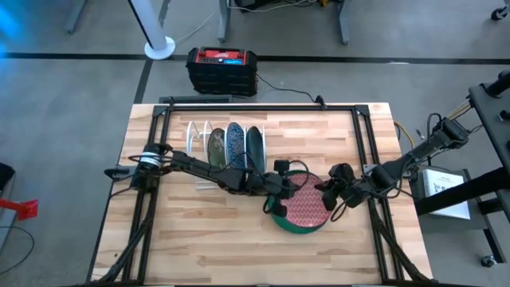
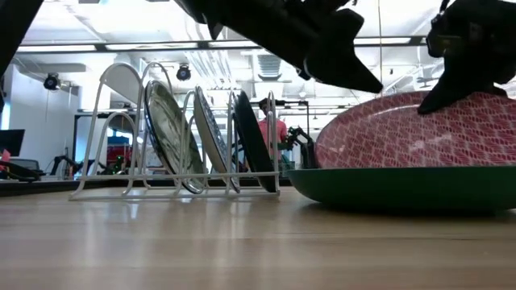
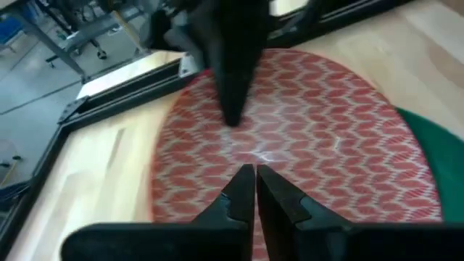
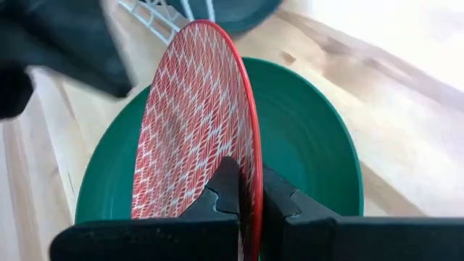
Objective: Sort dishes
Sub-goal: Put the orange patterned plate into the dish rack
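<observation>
Right gripper [image 4: 249, 190] pinches tilted red plate's [image 4: 196, 123] rim; left gripper [image 3: 255, 190] closed, empty.

I see a red patterned plate [image 1: 306, 204] tilted up on edge over a flat green plate [image 1: 296, 226]. Three more plates [image 1: 234, 145] stand upright in slots behind.

I am working in a robotics lab: my wooden table [image 1: 239, 231] stands on a grey concrete floor beside a red-and-black equipment case [image 1: 222, 70] with trailing cables. Across the tabletop I see an open hall with strip ceiling lights, mounted cameras, other workstations and a person [image 2: 275, 129] in red.
</observation>
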You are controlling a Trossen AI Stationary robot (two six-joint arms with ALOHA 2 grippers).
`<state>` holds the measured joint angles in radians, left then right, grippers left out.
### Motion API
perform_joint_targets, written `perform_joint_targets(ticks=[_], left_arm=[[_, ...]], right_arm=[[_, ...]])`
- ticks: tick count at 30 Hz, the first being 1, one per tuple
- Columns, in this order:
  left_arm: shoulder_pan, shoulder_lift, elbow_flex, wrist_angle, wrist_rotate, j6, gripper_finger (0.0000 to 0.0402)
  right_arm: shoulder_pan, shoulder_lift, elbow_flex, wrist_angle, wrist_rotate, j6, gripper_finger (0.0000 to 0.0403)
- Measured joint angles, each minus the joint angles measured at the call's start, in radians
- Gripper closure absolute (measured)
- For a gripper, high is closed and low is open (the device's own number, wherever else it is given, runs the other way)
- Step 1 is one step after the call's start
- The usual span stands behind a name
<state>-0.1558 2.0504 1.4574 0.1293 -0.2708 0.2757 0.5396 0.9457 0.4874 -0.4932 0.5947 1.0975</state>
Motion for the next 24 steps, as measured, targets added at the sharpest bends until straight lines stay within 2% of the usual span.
perform_joint_targets(ticks=[6,15,24], left_arm=[[0.022,-0.031,0.000,-0.028,-0.016,-0.033,0.0344],[0.024,-0.114,0.000,-0.083,-0.037,-0.049,0.0231],[0.049,-0.104,-0.002,-0.195,-0.033,-0.095,0.0162]], right_arm=[[0.004,0.005,0.055,-0.031,0.005,-0.116,0.0403],[0.004,0.090,0.195,-0.238,0.019,-0.111,0.0402],[0.009,0.174,0.298,-0.258,0.034,-0.304,0.0403]])
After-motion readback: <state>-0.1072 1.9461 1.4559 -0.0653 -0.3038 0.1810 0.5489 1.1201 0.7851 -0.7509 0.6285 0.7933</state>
